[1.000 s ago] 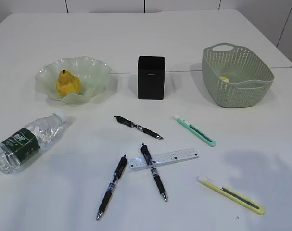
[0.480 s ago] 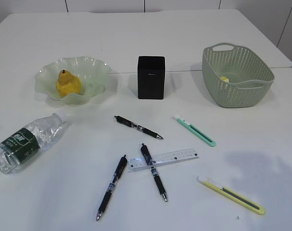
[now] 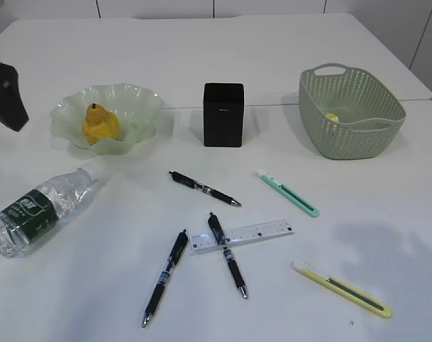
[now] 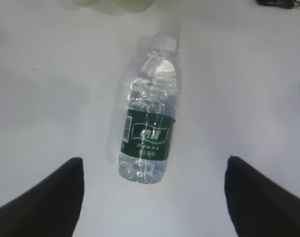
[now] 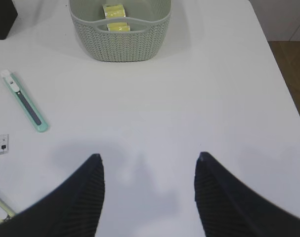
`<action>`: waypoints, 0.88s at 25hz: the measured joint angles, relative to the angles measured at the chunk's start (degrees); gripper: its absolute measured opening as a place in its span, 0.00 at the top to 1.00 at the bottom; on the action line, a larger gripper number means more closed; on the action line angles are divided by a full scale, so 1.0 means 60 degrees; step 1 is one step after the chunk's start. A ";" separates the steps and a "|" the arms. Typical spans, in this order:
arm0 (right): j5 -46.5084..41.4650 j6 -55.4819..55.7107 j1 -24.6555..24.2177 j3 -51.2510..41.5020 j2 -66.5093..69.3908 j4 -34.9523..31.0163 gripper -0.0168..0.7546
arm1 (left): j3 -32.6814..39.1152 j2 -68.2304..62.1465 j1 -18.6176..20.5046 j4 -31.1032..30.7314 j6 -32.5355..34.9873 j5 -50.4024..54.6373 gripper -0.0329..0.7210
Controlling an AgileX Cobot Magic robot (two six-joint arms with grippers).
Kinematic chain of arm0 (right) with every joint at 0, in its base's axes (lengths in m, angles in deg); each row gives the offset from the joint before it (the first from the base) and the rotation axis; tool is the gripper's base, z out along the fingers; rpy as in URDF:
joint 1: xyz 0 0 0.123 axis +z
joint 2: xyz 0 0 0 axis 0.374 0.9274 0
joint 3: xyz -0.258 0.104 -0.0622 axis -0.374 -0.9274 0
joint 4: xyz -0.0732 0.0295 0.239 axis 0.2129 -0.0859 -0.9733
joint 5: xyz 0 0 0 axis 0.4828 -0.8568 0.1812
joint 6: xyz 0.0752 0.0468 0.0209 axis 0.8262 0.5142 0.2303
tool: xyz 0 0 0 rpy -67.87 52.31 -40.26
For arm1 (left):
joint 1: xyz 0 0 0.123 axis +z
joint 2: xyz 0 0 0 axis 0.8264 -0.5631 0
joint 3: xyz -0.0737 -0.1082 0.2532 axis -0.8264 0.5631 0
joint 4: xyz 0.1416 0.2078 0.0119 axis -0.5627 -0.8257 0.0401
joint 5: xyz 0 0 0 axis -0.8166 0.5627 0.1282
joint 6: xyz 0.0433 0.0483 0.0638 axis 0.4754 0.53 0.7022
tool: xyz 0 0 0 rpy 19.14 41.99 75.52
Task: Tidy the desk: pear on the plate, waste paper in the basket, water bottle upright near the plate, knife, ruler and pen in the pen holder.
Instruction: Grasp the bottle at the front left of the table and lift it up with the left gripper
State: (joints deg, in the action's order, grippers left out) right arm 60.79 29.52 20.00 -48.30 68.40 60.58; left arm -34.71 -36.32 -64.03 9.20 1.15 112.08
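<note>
The water bottle (image 4: 149, 112) lies on its side on the white bench (image 3: 386, 214), at about 7 o'clock from the plate (image 3: 141, 107). It is clear, crinkled plastic with a dark green label round its lower body and a white cap pointing toward the plate. The yellow pear (image 3: 100, 125) sits in the pale green ruffled plate. The left hand (image 4: 152, 197) hangs above the bottle's base, fingers spread wide, holding nothing. The right hand (image 5: 149, 190) is open and empty over bare bench, the basket (image 5: 121, 42) at its 12 o'clock.
</note>
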 joint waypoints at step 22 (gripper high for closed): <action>-0.0075 0.0127 0.0000 0.0000 0.0017 0.0016 0.38 | -0.1944 -0.3870 -0.0548 -0.0769 0.0815 0.0561 0.19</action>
State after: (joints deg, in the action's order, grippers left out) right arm 60.34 30.28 20.00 -48.30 68.50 60.68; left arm -46.37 -59.54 -67.32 4.58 6.03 115.45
